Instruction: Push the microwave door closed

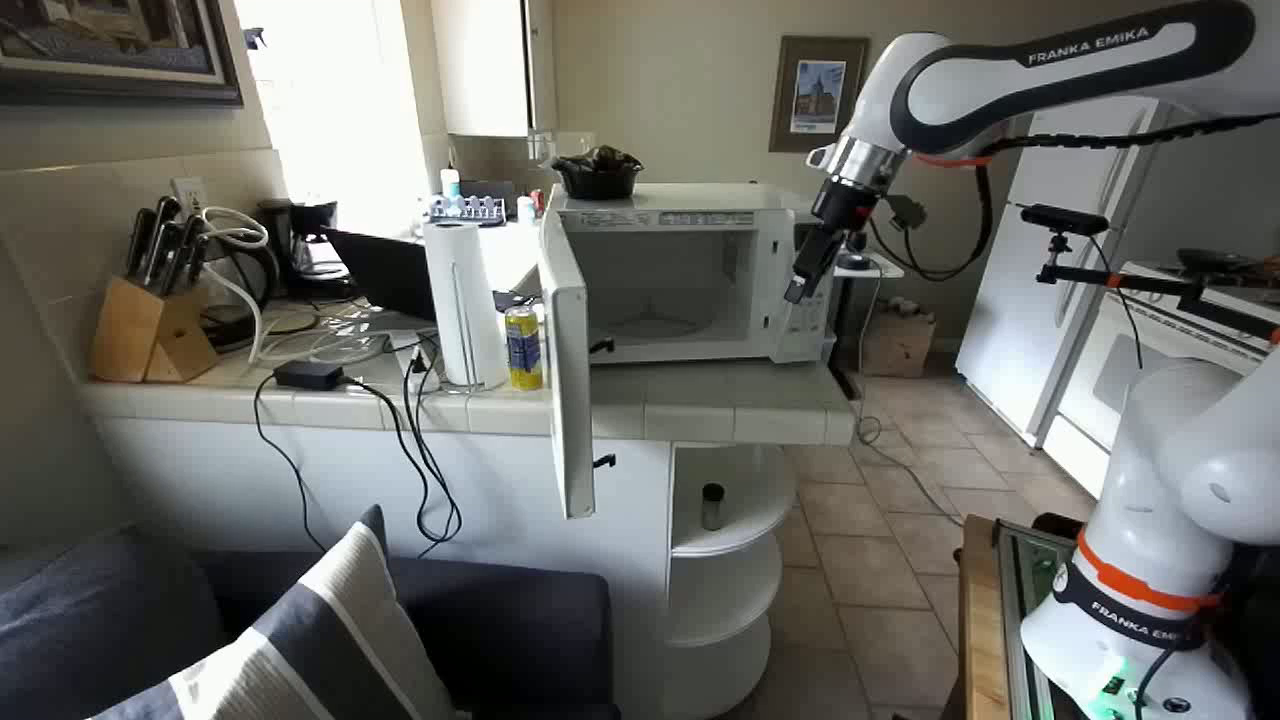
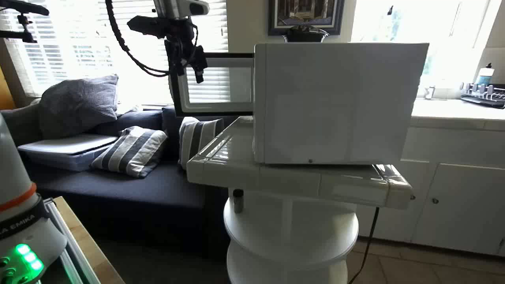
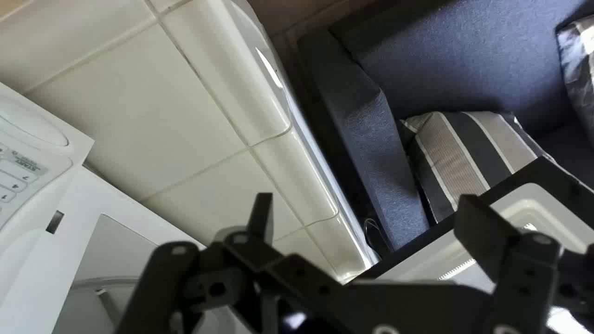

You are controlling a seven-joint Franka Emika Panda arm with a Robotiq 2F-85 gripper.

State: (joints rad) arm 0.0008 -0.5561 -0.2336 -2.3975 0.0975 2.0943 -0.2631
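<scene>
While the gripper [image 3: 366,214] hangs, fingers [image 3: 262,218] parted, holding nothing, I see the door [image 1: 570,385] standing wide open from the microwave [image 2: 335,102], inner face towards the gripper. Pushing from here would probably drive it wider; rounding its free edge tightly could snag a finger, and reaching far behind might tip the can [image 1: 523,350] on its outer side.

home kitchen, tiled counter [image 1: 725,398], knife block [image 1: 152,330], stove [image 1: 1108,378], sofa [image 2: 118,189]
</scene>
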